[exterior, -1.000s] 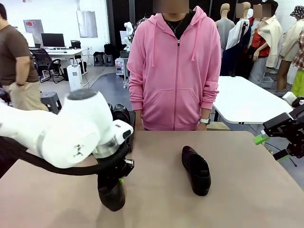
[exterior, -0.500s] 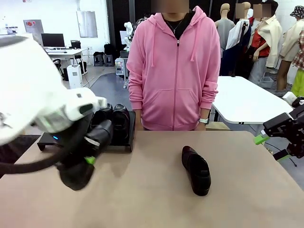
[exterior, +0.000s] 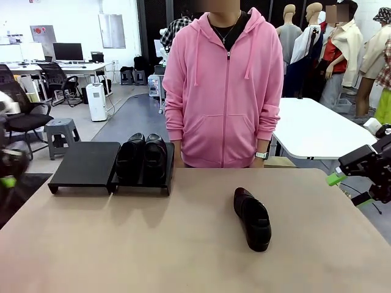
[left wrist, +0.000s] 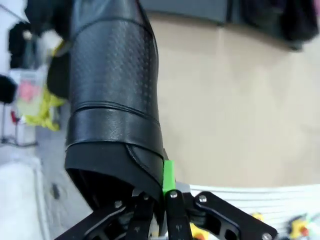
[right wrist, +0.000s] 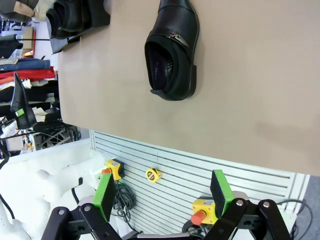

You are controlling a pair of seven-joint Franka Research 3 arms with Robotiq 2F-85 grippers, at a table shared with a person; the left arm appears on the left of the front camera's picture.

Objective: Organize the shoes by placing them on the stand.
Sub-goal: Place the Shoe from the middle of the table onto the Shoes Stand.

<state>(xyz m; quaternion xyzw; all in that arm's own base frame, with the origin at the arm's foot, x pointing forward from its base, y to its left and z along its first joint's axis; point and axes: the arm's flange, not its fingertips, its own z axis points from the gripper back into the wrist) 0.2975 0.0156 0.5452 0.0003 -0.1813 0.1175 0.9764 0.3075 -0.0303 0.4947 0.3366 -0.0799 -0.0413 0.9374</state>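
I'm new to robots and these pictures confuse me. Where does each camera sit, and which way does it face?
Front: fixed on the robot's side, looking across the table at the person; the right claw shows at right.
Left wrist: on the left arm, looking along the left claw, shut on the held shoe.
Right wrist: on the right arm, looking past its open claw at the loose shoe.
Shared: front and right wrist both show the loose shoe and stand.

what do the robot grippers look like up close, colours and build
Both are black, built from hinged, linked finger bars joined by round silver bolts. The right gripper has flat, bright green pads on the inner faces of its fingertips. The left gripper shows a narrow strip of the same green along one finger.
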